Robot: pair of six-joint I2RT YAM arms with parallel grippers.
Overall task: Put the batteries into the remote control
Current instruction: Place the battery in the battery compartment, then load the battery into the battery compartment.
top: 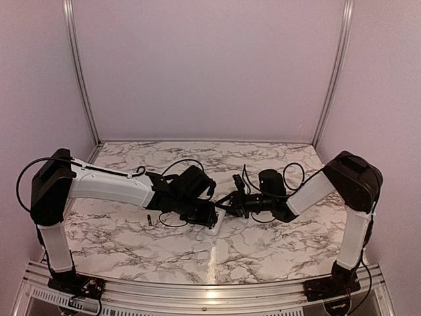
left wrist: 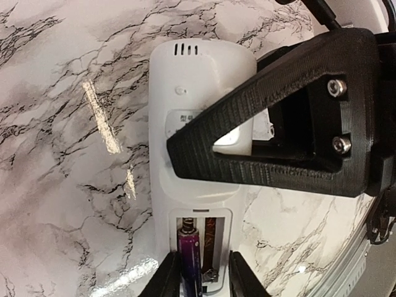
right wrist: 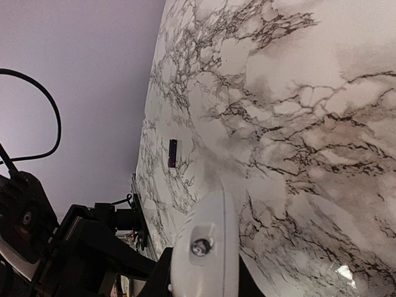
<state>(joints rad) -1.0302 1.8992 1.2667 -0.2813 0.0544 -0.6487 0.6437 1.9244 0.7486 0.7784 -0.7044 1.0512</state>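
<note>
The remote control (left wrist: 198, 80) lies back-up near the middle of the desk (top: 263, 253), its battery bay uncovered. The right end effector (right wrist: 204, 275) pinches the remote's body through its thickness. One battery (left wrist: 189, 257), purple, sits in the left slot of the bay. The left end effector (left wrist: 204, 281) hangs over it, fingers slightly spread to either side. The second battery (right wrist: 172, 153) lies loose toward the desk's left edge, well apart from the remote.

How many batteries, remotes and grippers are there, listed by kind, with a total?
Batteries: 2 (loaded battery, loose battery)
Remote control: 1
Grippers: 2 (left gripper, right gripper)
Total: 5
</note>
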